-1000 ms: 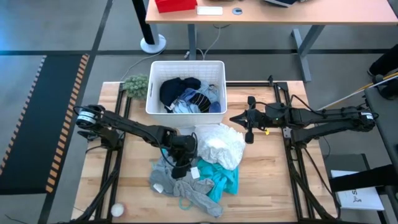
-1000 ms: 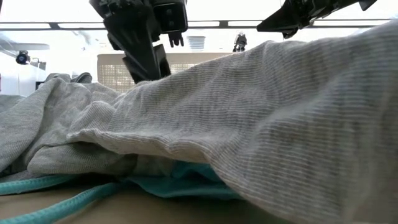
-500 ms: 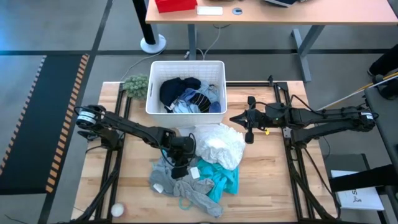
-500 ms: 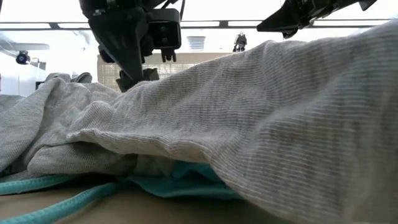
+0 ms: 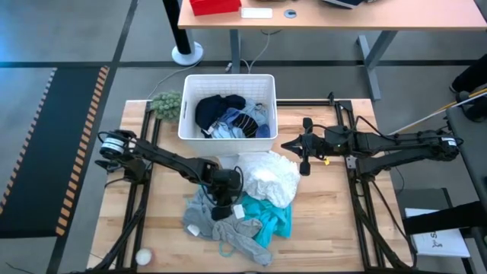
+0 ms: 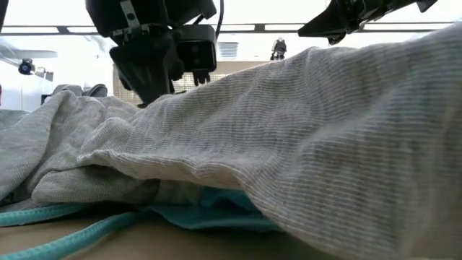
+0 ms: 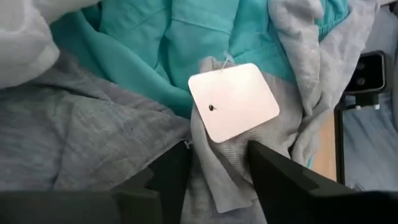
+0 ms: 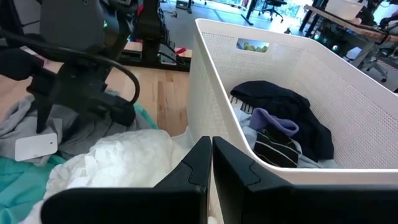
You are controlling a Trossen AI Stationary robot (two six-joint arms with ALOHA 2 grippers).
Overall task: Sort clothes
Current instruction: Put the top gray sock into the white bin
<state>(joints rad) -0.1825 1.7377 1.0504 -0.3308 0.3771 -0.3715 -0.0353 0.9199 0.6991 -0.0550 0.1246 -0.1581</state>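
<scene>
A pile of clothes lies on the wooden table: a grey garment (image 5: 202, 219), a teal one (image 5: 272, 219) and a big white one (image 5: 270, 179). Dark and striped clothes (image 5: 222, 113) sit in the white bin (image 5: 228, 76). My left gripper (image 5: 221, 207) points steeply down into the grey garment beside a white tag (image 7: 233, 99). It is open, with a grey fold (image 7: 217, 163) between its fingers. My right gripper (image 5: 286, 144) hangs shut above the table to the right of the bin, over the white garment's far edge. My left gripper comes from above, slanting down, with its fingertips (image 7: 171, 177) set into the grey garment just below the tag. A raised grey fold fills the gap between the two fingers. The garment lies slack on the table and on the teal one.
A green fuzzy plant (image 5: 166, 103) stands left of the bin. A small white ball (image 5: 142, 256) lies near the table's front left corner. Bare wood shows to the right of the pile (image 5: 327, 221). A desk (image 5: 342, 15) stands beyond the table.
My left gripper has sunk onto the grey garment. The pile and my right gripper have stayed where they were.
</scene>
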